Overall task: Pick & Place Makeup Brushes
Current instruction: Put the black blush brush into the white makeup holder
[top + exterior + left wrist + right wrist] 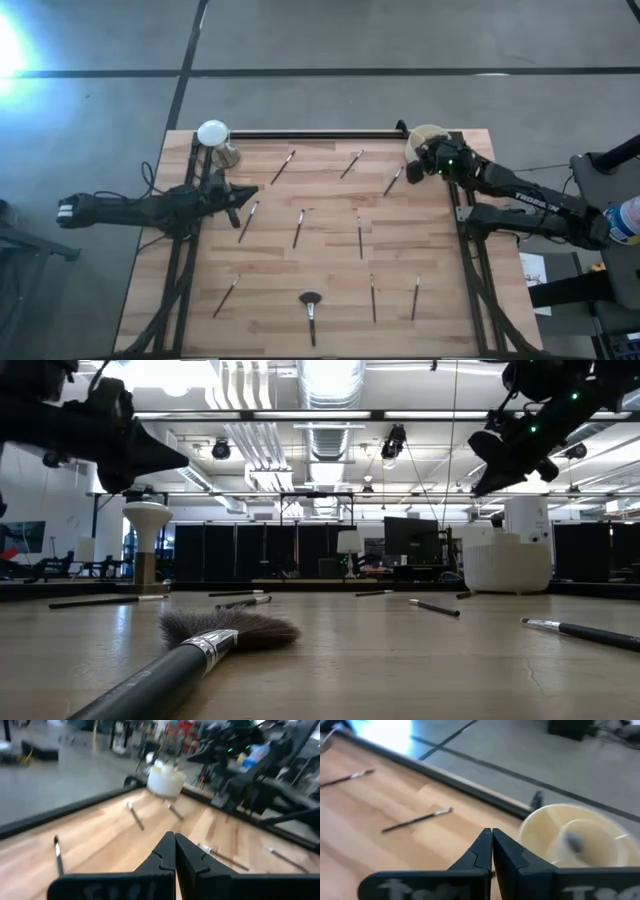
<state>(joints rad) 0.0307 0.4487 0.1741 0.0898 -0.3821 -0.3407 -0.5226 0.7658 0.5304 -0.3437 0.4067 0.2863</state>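
Note:
Several thin makeup brushes lie flat and scattered on the wooden table (330, 260), among them one (283, 166), another (298, 228) and a wide fluffy-headed one (310, 308) (200, 645) near the front edge. My left gripper (252, 190) (175, 840) is shut and empty, held above the table's left side. My right gripper (413, 160) (491, 837) is shut and empty, hovering at the far right beside a cream cup (428, 134) (575, 840). A blurred grey shape shows inside that cup. The nearest brush (393, 181) lies just to the left of the right gripper.
A white goblet-shaped stand (212, 133) (147, 520) and a small metallic piece (229, 155) sit at the far left corner. A dark rail (310, 134) runs along the far edge. The arms' frames run down both table sides.

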